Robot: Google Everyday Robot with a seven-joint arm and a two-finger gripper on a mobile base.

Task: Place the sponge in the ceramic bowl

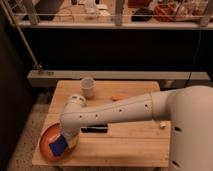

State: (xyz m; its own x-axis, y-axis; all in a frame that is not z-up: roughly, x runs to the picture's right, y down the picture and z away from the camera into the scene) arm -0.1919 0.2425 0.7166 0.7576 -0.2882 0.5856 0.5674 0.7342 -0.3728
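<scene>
Our hand (66, 139) hangs low over the ceramic bowl (45, 146) at the table (130, 145) corner, with the sponge (58, 147) inside the rim. Gripped or let go, we cannot tell. If gripped, the next move is release, then a straight lift.

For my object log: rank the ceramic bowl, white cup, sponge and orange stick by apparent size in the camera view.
1. ceramic bowl
2. white cup and sponge: they look alike and the cup sits farther back, so unranked
3. orange stick
The end effector is over the bowl, at the sponge.
</scene>
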